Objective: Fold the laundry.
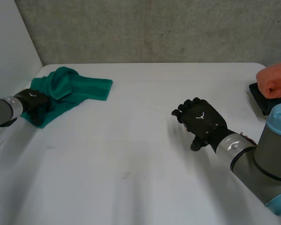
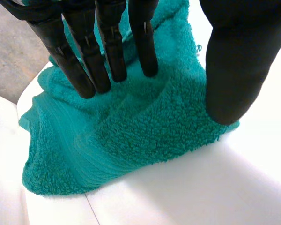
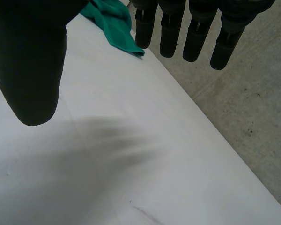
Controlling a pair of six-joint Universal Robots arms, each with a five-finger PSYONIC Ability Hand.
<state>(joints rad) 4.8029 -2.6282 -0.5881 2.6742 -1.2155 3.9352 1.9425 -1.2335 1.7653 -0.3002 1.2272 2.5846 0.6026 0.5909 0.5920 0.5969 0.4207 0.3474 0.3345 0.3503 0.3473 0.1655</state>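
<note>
Fingers (image 2: 79, 70) of the left hand (image 1: 32, 101) reach out straight, side by side, their tips pressed down into the pile of a green towel (image 2: 150, 126). The thumb (image 2: 234, 70) stands apart from them over the towel's edge, and a soft ridge of cloth lies in the gap between. The hand is spread, not clenched, and nothing is pinched in it. In the head view this hand sits on the end of the green towel (image 1: 79, 86) nearest the left arm. From there the cloth runs away toward the far side of the counter (image 1: 140, 164), rumpled and bunched up in the middle, with one flat corner pointing to the middle of the counter.

The right hand (image 1: 201, 119) is well apart from the towel, over bare counter on the right side. Its own wrist view shows its fingers (image 3: 171, 33) relaxed and its thumb (image 3: 33, 61) wide of them, holding nothing, with the green towel (image 3: 113, 21) beyond the fingertips.

At the counter's right edge a rolled orange towel (image 1: 275, 79) rests on a black tray (image 1: 258, 96). Behind the counter rises a grey concrete wall (image 1: 154, 28).
</note>
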